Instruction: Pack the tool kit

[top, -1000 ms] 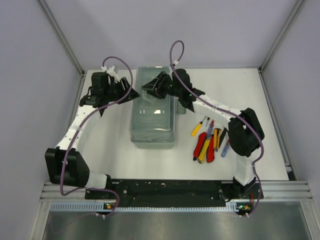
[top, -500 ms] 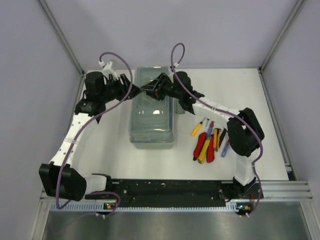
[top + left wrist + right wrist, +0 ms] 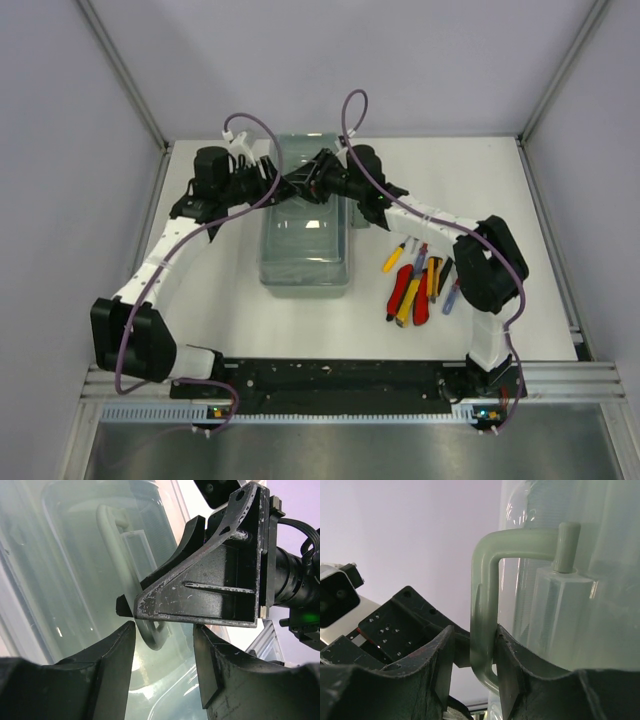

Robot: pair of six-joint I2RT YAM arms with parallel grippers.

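While the right claw pinches the pale green carry handle of the toolbox between its two pads, the left claw hangs just beside it with its jaws about half apart and nothing clamped. In the left wrist view the loop end of the handle and one of the right claw's fingers sit right in front of that gap. The toolbox stands in the middle of the tabletop with its translucent lid apparently down. The hand tools, red, yellow and blue handled, lie in a loose cluster to its right, well apart from both claws and not yet packed.

The main hazard, as I judge it, is crowding. Both claws are working at the same thin handle, so a small sideways move by either arm could knock one claw against the other or jam the left fingers onto the right one instead of the box.

A second risk is that a pull on the handle drags or tips the whole box rather than freeing the lid, if the latches are fastened; I cannot tell whether they are. The handle is also narrow and smooth, so it could slide through the pads under load.
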